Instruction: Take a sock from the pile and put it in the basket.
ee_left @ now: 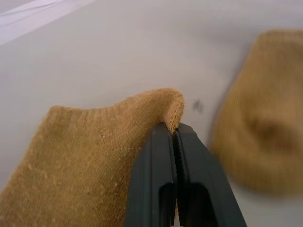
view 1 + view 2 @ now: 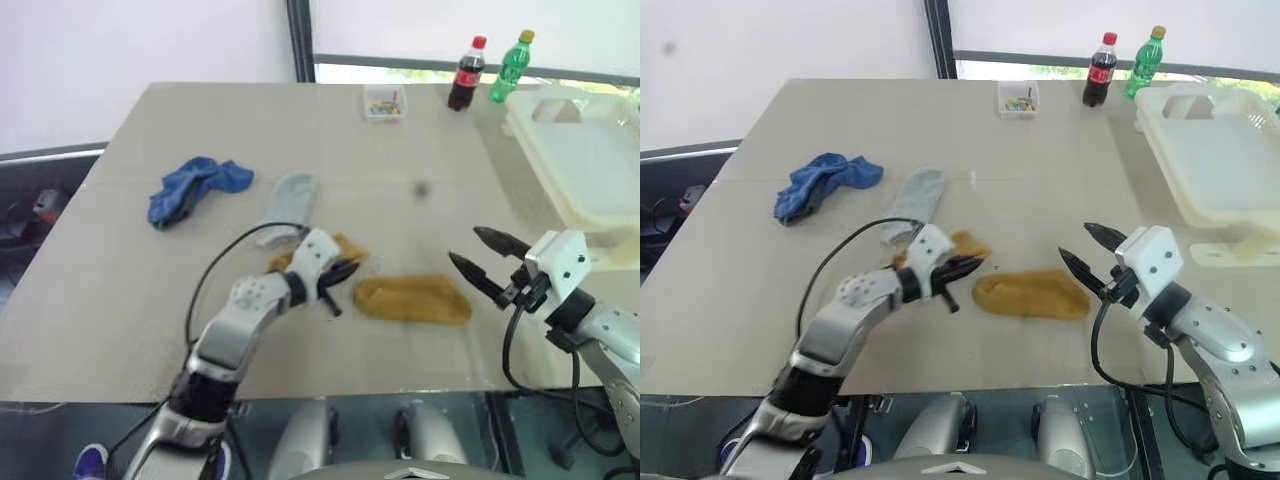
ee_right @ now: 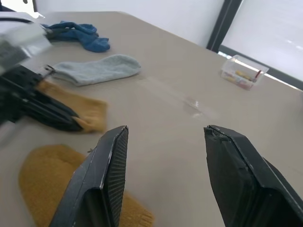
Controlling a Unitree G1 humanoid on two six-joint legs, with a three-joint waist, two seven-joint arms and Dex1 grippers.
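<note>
Where socks lie, beige table (window behind)

I am seeing left arm showing silver-grey shells with black joint segments | black cable looping above its forearm | white block housings sitting behind each gripper | left gripper and right gripper showing black tapered fingers with ribbed inner pads | black cable trailing under right wrist.

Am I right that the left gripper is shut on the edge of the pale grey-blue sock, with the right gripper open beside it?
Not quite: the left gripper is shut on a mustard-yellow sock, as the left wrist view shows. The right gripper is open, as you said.
</note>
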